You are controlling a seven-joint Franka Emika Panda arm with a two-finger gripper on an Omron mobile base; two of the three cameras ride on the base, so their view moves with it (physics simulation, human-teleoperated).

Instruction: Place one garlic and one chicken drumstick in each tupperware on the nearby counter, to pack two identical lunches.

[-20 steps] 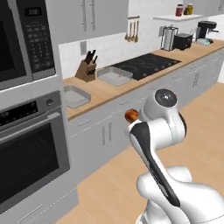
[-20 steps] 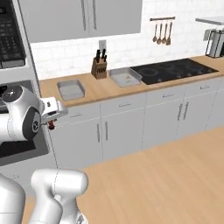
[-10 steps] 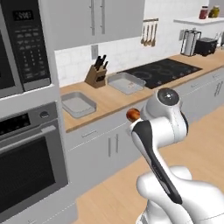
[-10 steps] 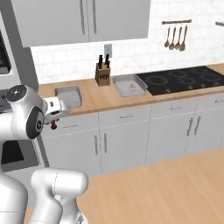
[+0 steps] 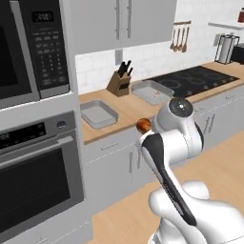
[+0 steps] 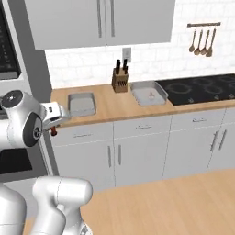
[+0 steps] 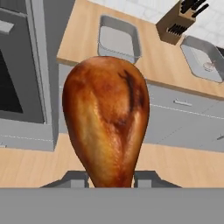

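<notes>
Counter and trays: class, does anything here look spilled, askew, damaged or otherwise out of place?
Nothing stands out. Both tupperware trays sit flat on the counter, with the knife block upright between them. The gripper holds a chicken drumstick in the air before the cabinets.

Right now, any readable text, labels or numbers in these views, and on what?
None can be read.
Black microwave keypad: button marks too blurred.
Microwave display: faint digits, unreadable.
Wall oven's small panel display: blurred marks, unreadable.
Wooden knife block: no label seen.
</notes>
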